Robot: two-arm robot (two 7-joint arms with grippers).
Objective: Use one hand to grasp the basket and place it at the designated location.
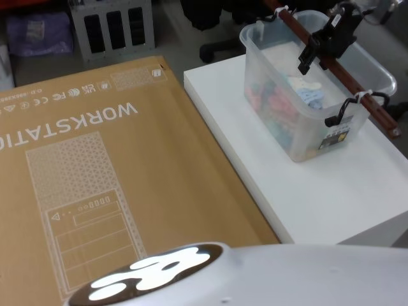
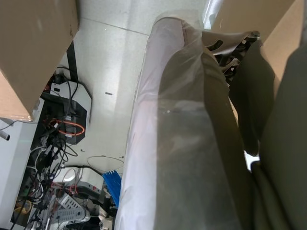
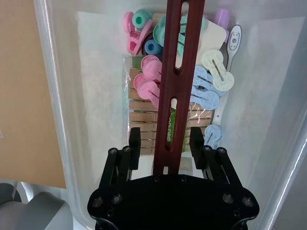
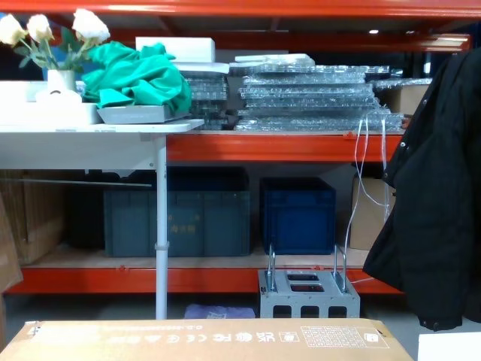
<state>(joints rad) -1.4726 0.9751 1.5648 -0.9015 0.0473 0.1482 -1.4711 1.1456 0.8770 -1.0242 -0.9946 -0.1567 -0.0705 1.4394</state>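
Observation:
The basket (image 1: 299, 127), a clear plastic tub holding pastel clips and wooden pegs (image 3: 148, 81), stands on the white table (image 1: 319, 197) at the right. Its reddish-brown bar handle (image 1: 376, 116) runs along the top, fixed with a white tie and a black clip. My right gripper (image 1: 315, 54) hovers over the far half of the bar. In the right wrist view the right gripper (image 3: 165, 146) is open and straddles the handle (image 3: 175, 86), one finger (image 3: 135, 147) on each side, with small gaps. The basket wall (image 3: 62, 96) curves around below it.
A large cardboard box (image 1: 95, 178) marked WORKSTATION lies to the left of the table, its edge against it. Beyond stand a grey metal block (image 4: 308, 297), blue crates (image 4: 297, 214) under orange shelving, and a black coat (image 4: 436, 210). Bare table lies in front of the basket.

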